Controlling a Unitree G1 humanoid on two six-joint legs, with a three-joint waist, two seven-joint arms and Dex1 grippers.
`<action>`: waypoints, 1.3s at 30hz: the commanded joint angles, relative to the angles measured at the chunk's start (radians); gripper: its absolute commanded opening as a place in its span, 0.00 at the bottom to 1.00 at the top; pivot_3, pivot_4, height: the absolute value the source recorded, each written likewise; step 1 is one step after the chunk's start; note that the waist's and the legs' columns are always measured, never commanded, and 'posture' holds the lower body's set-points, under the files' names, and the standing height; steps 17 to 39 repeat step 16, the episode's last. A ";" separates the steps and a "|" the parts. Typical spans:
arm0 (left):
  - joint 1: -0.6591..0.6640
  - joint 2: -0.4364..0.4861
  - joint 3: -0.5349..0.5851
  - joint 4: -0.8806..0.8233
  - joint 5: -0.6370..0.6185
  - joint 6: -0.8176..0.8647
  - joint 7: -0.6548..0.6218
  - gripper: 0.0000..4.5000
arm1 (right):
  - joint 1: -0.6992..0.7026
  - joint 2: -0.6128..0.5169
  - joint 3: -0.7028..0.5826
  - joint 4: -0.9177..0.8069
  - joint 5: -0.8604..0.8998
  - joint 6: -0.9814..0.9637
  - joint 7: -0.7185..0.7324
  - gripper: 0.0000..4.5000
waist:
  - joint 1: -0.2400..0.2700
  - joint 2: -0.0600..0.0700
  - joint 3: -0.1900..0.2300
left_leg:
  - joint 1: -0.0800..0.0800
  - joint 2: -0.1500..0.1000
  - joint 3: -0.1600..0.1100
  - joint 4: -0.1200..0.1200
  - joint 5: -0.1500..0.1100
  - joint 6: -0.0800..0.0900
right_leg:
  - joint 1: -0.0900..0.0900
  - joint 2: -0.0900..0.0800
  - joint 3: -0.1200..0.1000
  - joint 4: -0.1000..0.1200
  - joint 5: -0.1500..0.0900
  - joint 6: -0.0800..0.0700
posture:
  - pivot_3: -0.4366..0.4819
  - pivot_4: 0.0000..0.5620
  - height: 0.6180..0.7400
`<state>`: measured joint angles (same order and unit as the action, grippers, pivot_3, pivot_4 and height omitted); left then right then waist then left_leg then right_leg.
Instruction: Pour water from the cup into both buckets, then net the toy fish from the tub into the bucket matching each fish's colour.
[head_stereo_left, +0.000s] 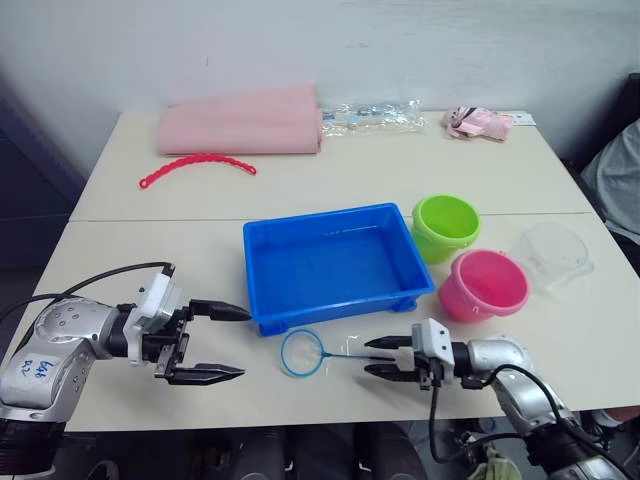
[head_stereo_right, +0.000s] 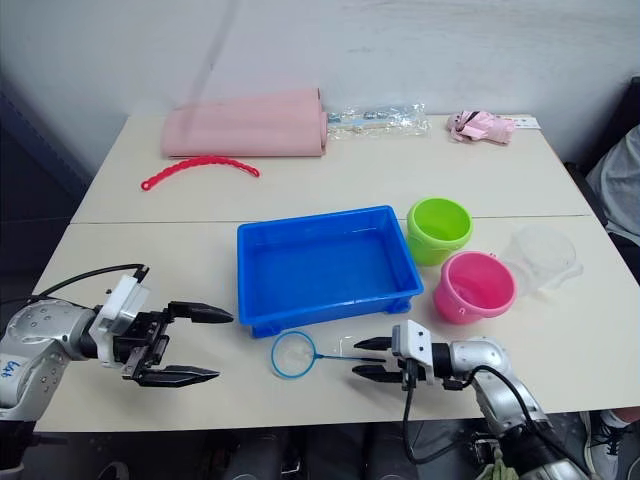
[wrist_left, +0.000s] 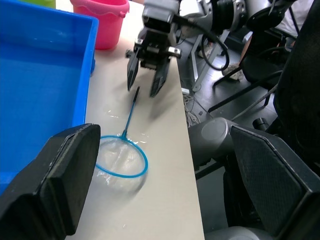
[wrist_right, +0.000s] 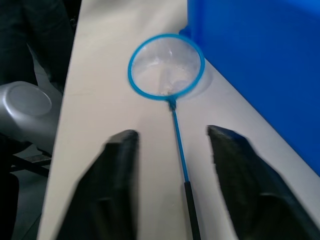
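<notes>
Here the right gripper (head_stereo_left: 386, 357) has its jaws parted on either side of the thin dark handle of the small blue-rimmed hoop net (head_stereo_left: 302, 352), which lies flat on the beige table (head_stereo_left: 200, 190), hoop pointing away from the jaws. The left gripper (head_stereo_left: 226, 342), jaws wide and empty, faces that hoop from the other side. The shallow bright blue rectangular plastic tub (head_stereo_left: 330, 262) sits just beyond both grippers.

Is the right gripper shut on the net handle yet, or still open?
Open. The right gripper has its jaws spread either side of the net handle's end, not closed on it; the net lies flat on the table.
</notes>
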<state>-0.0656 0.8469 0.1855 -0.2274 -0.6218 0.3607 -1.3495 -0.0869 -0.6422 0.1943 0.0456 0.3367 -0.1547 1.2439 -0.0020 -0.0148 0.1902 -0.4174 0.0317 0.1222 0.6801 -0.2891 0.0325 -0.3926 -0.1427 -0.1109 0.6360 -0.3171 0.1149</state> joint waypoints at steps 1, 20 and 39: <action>0.010 0.015 0.067 -0.020 -0.008 0.017 0.062 1.00 | 0.048 -0.076 -0.104 -0.134 0.085 0.047 0.019 0.98 | 0.000 0.000 0.000 | 0.000 0.000 0.000 0.000 0.000 0.000 | 0.000 0.000 0.000 0.000 0.000 0.000 | 0.48 0.27 1.00; 0.234 0.004 0.260 0.229 0.234 -0.368 0.186 1.00 | 0.423 -0.270 -0.692 -0.302 0.254 0.097 0.110 0.99 | 0.002 -0.002 -0.001 | 0.014 0.001 0.003 -0.016 -0.009 -0.002 | 0.010 -0.006 -0.001 -0.012 0.000 -0.001 | 0.48 0.27 1.00; 0.234 0.004 0.260 0.229 0.234 -0.368 0.186 1.00 | 0.423 -0.270 -0.692 -0.302 0.254 0.097 0.110 0.99 | 0.002 -0.002 -0.001 | 0.014 0.001 0.003 -0.016 -0.009 -0.002 | 0.010 -0.006 -0.001 -0.012 0.000 -0.001 | 0.48 0.27 1.00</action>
